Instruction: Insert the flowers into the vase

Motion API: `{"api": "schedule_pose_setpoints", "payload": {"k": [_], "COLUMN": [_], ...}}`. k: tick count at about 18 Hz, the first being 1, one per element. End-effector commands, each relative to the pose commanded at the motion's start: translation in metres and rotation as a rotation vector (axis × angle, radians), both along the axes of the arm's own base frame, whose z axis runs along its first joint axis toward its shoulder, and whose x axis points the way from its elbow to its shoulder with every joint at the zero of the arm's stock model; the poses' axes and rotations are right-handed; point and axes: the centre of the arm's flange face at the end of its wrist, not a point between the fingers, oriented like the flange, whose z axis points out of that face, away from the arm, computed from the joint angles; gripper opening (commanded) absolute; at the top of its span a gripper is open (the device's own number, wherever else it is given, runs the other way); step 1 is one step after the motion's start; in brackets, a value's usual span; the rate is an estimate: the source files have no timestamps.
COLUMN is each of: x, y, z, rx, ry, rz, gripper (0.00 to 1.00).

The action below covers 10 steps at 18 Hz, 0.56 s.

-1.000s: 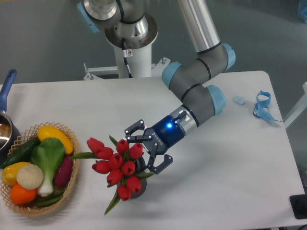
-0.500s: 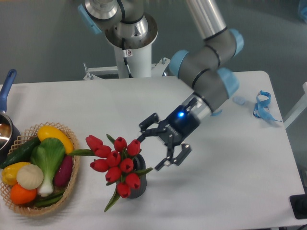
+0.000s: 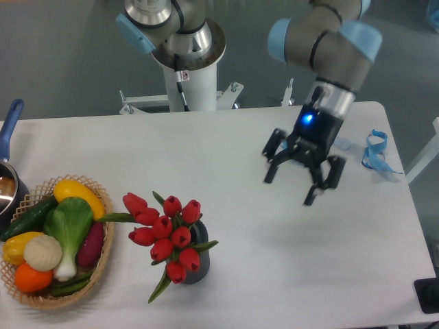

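1. The gripper point(image 3: 295, 188) hangs with fingers spread wide, holding nothing, right of the flowers point(image 3: 167, 233), bare table point(image 3: 274, 274) between.
2. The flowers stand in the vase point(image 3: 197, 264), near edge, buds leaning left.

White tabletop point(image 3: 274, 274) carrying a dark vase point(image 3: 197, 271) of tulips near the front, a wicker basket point(image 3: 103, 264) of vegetables at left, a pot point(image 3: 8, 185) at the left edge, and blue ribbon point(image 3: 376, 152) at right.

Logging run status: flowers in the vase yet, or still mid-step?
Looks done: the flowers stand in the vase, heads leaning left over its rim. Nothing is in hand: the tool is open and empty, well to the right of the vase and above the table. Nothing visible left to do.
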Motion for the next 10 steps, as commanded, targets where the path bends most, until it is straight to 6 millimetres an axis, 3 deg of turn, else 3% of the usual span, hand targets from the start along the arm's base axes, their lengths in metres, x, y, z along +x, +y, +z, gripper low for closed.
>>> {"api": "schedule_pose_setpoints", "payload": {"k": [4,8,10], "x": [-0.007,-0.019,-0.021], "y": [-0.026,-0.064,-0.074], "z": [0.029,0.039,0.041], "rx": [-0.175,-0.286,-0.301], "ry": [0.114,0.150,0.154], "rz": [-0.002,-0.132,-0.160], "gripper": [1.00,1.00,1.00]}}
